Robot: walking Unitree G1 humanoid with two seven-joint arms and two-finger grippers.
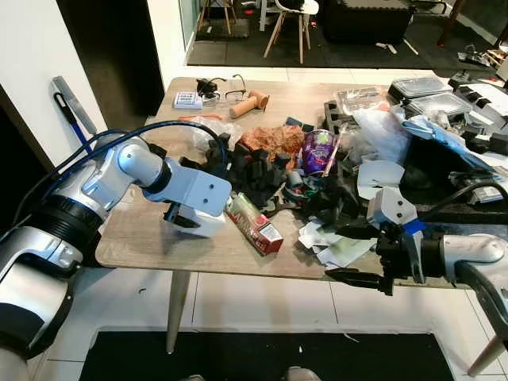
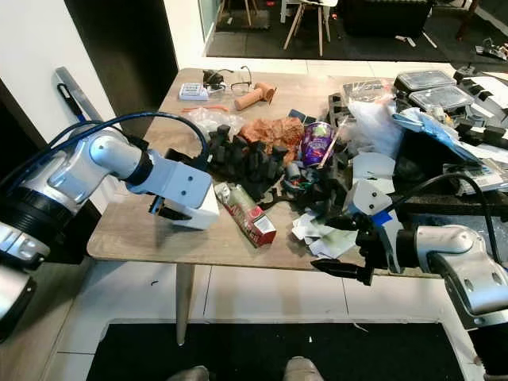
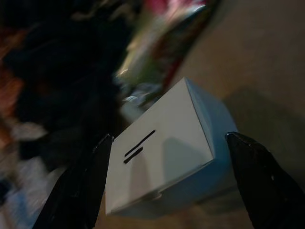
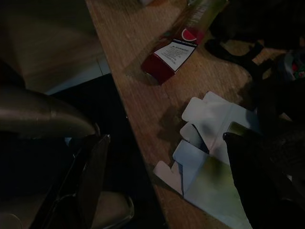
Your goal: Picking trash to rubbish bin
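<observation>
Right now a humanoid robot stands at a wooden table (image 1: 151,238) heaped with rubbish. Its left gripper (image 3: 167,186) hovers low over the near left part of the tabletop, fingers spread wide, one on each side of a small white box (image 1: 200,223) without touching it. Just beside the box lies a crumpled red and green carton (image 1: 255,225), and behind both sits a pile of black foam pieces (image 1: 254,171).

The box looks like thin card: light, probably empty, stiff along its edges but easy to crush in the middle. Squeezing gently across its two flat opposite sides, close to the corners, seems the safest hold.

The right gripper (image 1: 363,255) hangs at the table's near edge, also spread and empty, just in front of some flattened white cardboard scraps (image 1: 337,242). Those look flimsy and would likely bend or slide if pinched flat against the wood.
</observation>
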